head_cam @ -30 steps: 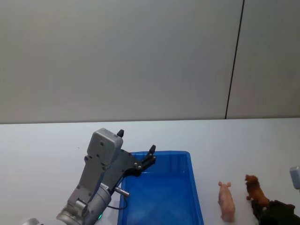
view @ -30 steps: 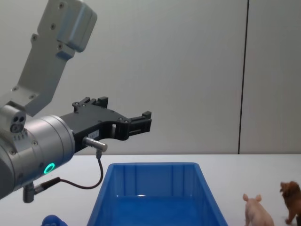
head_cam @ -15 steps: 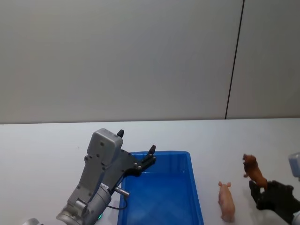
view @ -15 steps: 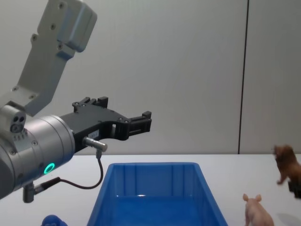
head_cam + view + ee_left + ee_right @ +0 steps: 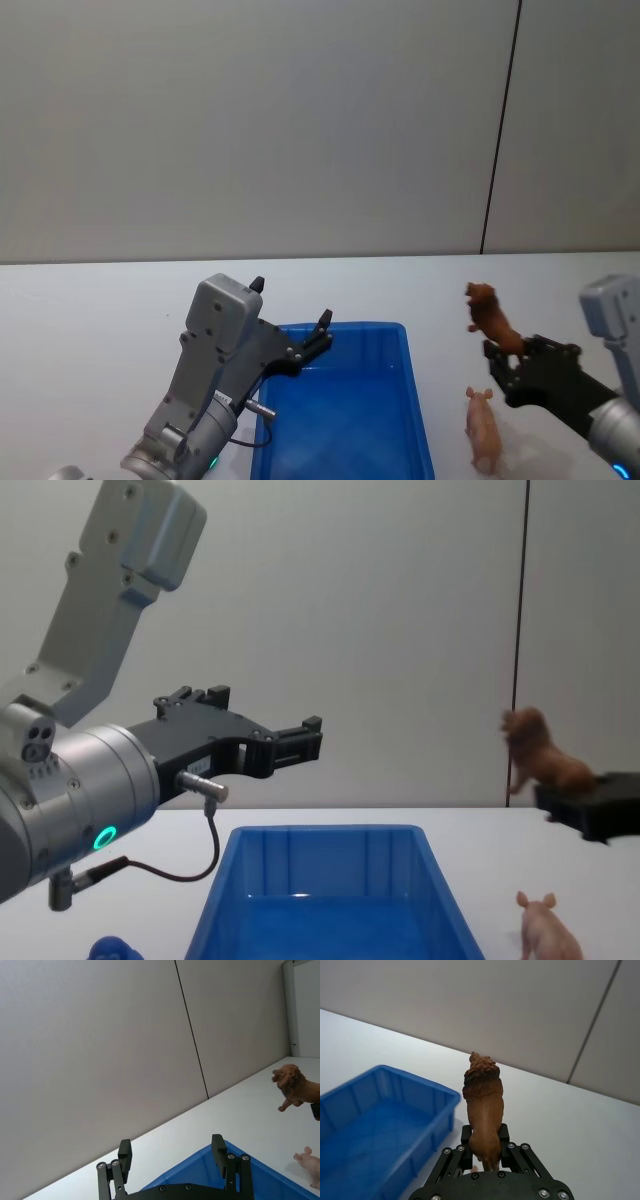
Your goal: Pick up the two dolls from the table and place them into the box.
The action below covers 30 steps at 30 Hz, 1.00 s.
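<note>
My right gripper (image 5: 506,360) is shut on the reddish-brown shaggy doll (image 5: 488,313), holding it in the air to the right of the blue box (image 5: 345,420). The same doll (image 5: 482,1102) sits between the fingers in the right wrist view, and the brown doll (image 5: 540,758) hangs well above the table in the chest view. The pale pink pig doll (image 5: 484,431) stands on the white table (image 5: 90,320) just right of the box. My left gripper (image 5: 172,1155) is open, hovering over the box's far-left rim (image 5: 320,832).
A small rounded blue object (image 5: 112,948) lies on the table left of the box. A grey wall with a dark vertical seam (image 5: 500,130) stands behind the table.
The right gripper has lifted the brown doll off the table and carried it up and leftward toward the box. The left arm and the pig have not moved.
</note>
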Available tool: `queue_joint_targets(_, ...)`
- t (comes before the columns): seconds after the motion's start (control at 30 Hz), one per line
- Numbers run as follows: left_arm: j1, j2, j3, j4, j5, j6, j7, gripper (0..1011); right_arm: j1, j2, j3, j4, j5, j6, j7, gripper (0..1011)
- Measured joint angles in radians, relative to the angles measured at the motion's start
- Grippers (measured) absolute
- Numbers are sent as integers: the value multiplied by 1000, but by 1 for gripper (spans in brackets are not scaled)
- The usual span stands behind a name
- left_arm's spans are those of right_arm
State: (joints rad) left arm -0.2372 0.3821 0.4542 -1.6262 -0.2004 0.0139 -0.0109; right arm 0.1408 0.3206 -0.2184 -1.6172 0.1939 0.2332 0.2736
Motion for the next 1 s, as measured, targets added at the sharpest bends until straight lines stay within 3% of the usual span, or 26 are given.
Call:
queue_joint_targets(0.57, 0, 0, 0, 0, 0, 0, 0, 1003, 117, -90, -75, 62, -45, 88, 201, 279)
queue_joint_targets(0.77, 0, 0, 0, 0, 0, 0, 0, 1003, 159, -132, -110, 113, -65, 118, 259, 441)
queue_joint_targets(1.0, 0, 0, 0, 0, 0, 0, 0, 1003, 181, -152, -129, 139, -76, 128, 285, 662)
